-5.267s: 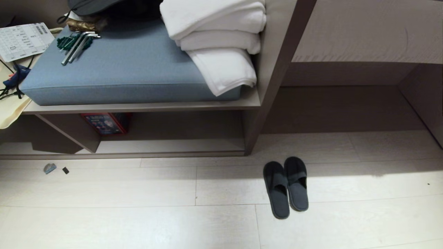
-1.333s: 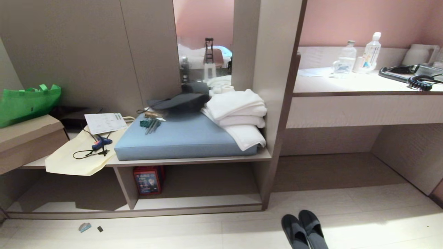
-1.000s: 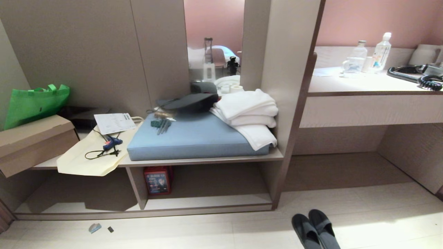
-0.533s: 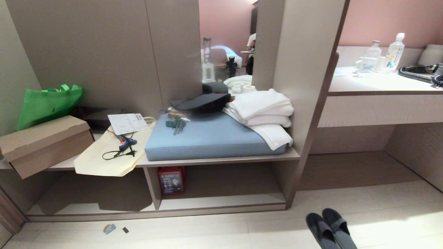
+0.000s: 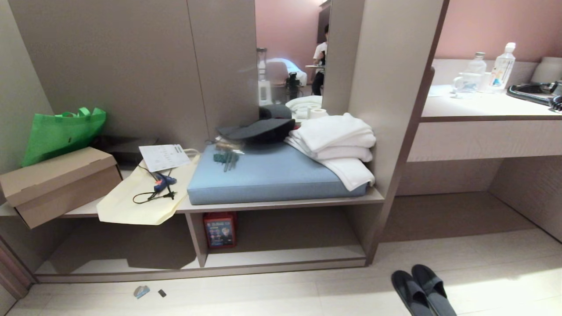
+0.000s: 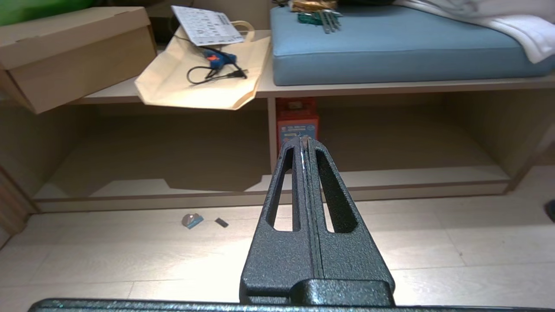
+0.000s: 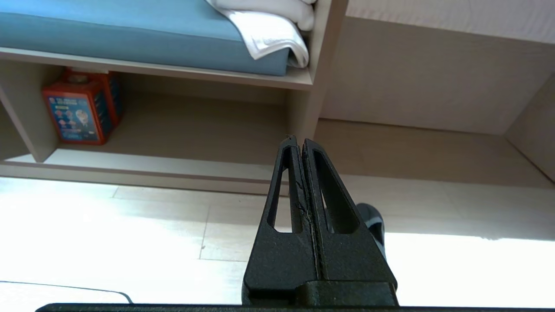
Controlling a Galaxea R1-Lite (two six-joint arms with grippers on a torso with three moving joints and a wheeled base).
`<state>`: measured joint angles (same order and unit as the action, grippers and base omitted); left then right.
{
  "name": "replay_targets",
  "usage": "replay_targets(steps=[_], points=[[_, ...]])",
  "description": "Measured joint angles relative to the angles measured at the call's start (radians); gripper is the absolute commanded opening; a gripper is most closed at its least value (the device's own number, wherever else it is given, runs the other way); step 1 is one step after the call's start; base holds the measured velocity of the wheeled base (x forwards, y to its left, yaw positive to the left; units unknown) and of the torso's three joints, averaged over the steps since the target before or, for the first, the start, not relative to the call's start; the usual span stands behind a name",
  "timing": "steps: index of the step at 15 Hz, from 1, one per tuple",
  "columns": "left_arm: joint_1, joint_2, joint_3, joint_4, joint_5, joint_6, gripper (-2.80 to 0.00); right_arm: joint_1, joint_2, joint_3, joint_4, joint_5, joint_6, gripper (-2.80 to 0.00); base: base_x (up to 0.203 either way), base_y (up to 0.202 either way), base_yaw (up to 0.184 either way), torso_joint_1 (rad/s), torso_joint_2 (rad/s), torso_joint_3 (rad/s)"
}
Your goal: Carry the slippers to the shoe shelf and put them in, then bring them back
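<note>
The pair of dark slippers (image 5: 421,292) lies side by side on the pale floor, in front of the upright panel to the right of the shoe shelf (image 5: 281,266). The shelf is a low grey-beige cubby with a pale base and a thin divider. My left gripper (image 6: 302,139) is shut and empty, held above the floor and pointing at the shelf (image 6: 390,177). My right gripper (image 7: 297,139) is also shut and empty, and one slipper (image 7: 375,225) shows partly behind its fingers. Neither gripper appears in the head view.
A red box (image 5: 219,229) stands inside the shelf by the divider. On top lie a blue cushion (image 5: 272,175), white towels (image 5: 338,145), a cream bag (image 5: 131,197) and a cardboard box (image 5: 57,184). A desk (image 5: 483,131) with bottles stands right. Small scraps (image 5: 141,291) lie on the floor.
The head view has risen from the floor to the furniture, and the whole scene keeps sliding right in the picture. The slippers have stayed in place on the floor.
</note>
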<state>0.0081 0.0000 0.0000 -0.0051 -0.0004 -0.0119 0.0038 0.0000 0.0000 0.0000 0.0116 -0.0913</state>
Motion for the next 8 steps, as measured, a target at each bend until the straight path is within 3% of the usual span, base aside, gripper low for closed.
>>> replay_targets(steps=[4, 8], points=[[0.000, 0.000, 0.000, 0.001, 0.000, -0.006, -2.80, 0.000, 0.000, 0.000, 0.000, 0.000, 0.000, -2.80, 0.000, 0.000, 0.000, 0.000, 0.00, 0.000], [0.000, 0.000, 0.000, 0.001, 0.000, -0.008, -2.80, 0.000, 0.000, 0.000, 0.000, 0.000, -0.001, -2.80, -0.179, 0.000, -0.001, 0.004, 0.00, 0.003]])
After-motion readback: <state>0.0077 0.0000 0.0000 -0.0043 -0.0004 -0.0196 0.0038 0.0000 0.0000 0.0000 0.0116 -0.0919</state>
